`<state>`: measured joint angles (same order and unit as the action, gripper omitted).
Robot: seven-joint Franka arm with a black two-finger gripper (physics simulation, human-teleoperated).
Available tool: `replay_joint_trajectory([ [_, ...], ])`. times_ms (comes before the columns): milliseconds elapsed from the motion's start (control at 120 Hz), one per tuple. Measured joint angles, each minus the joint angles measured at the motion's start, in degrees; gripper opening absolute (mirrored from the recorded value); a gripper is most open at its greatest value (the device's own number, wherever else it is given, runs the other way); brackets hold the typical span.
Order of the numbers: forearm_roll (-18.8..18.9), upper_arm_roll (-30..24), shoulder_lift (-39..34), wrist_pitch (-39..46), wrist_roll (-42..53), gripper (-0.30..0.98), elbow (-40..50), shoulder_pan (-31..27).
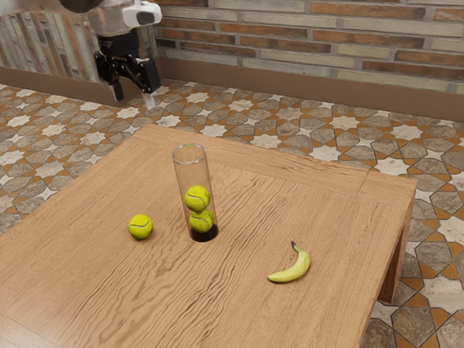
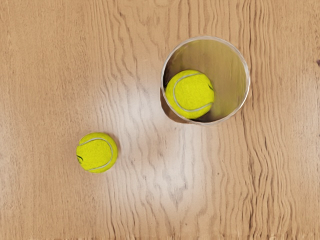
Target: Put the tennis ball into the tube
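High at the exterior view's upper left, my gripper (image 1: 133,100) hangs open above and away from the table, its fingers apart with nothing between them. A loose yellow-green tennis ball (image 1: 141,227) rests on the wood; the wrist view has this loose ball (image 2: 97,152) too. Beside it stands a clear upright tube (image 1: 192,170) with a dark base, two tennis balls (image 1: 197,198) stacked inside. Looking down through the open rim of the tube (image 2: 246,75), the wrist view has the upper inside ball (image 2: 190,94) against one wall.
A yellow banana (image 1: 291,269) lies on the wooden table (image 1: 239,319), on the tube's other side from the loose ball. The table's far edge runs behind the tube, with patterned floor and a brick wall beyond.
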<state>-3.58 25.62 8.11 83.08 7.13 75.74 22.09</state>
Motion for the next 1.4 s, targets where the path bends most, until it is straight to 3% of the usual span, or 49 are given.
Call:
replay_joint_trajectory([
  [175, 2.8, -3.4, -5.2, 7.4, 1.3, 0.67, 14.4, -1.3],
  [300, 3.1, -3.5, -7.4, 13.1, 1.2, 0.67, 25.2, -6.2],
  [492, 1.5, -3.6, -1.0, 25.5, 1.2, 0.67, 34.6, -14.9],
  [792, -2.6, -6.0, 4.7, 38.7, 1.3, 0.67, 38.7, -14.2],
  [1400, -6.7, -7.4, 15.0, 48.7, 1.6, 0.67, 39.2, -14.9],
])
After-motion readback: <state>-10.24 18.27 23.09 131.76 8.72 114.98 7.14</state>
